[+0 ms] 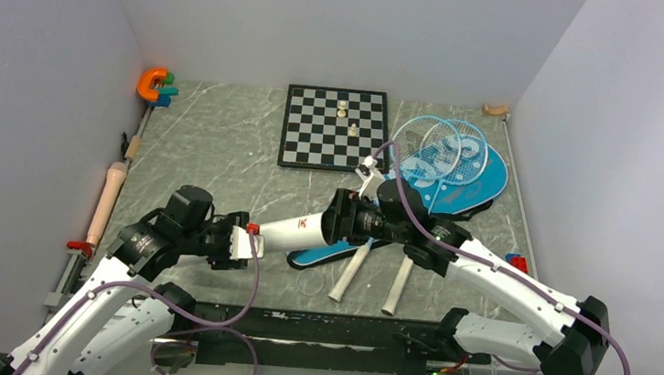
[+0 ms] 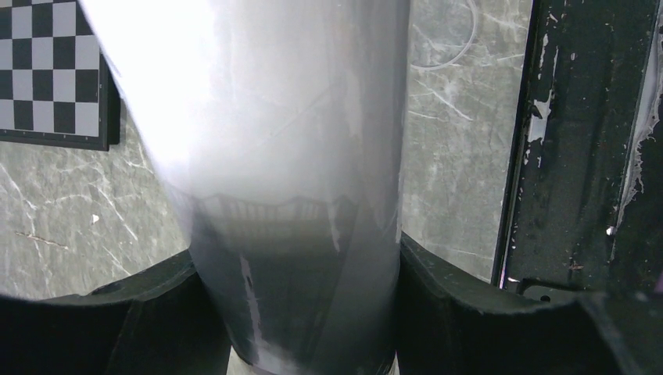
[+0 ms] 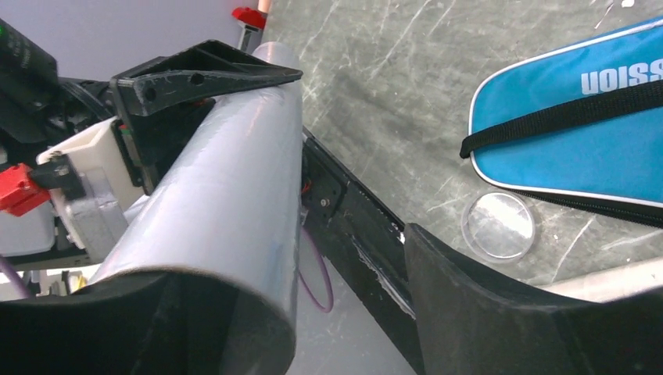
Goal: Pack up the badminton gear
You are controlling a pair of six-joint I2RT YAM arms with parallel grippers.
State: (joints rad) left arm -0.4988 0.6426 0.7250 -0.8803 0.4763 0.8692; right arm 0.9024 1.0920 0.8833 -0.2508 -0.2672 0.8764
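Note:
A long white tube (image 1: 299, 228) hangs tilted above the table between both arms. My left gripper (image 1: 245, 242) is shut on its left end, and in the left wrist view both fingers press the tube (image 2: 289, 156). My right gripper (image 1: 348, 218) is open around the other, open end of the tube (image 3: 227, 195). A gap shows between the tube and the right finger (image 3: 485, 312). Two light-blue rackets (image 1: 442, 148) lie with their heads on the blue bag (image 1: 481, 179). Their white handles (image 1: 347, 276) point toward me.
A round clear lid (image 3: 498, 226) lies on the table beside the bag's narrow end (image 3: 563, 148). The chessboard (image 1: 329, 128) sits at the back, and a rolling pin (image 1: 106, 203) lies along the left wall. A black rail (image 1: 324, 329) runs along the near edge.

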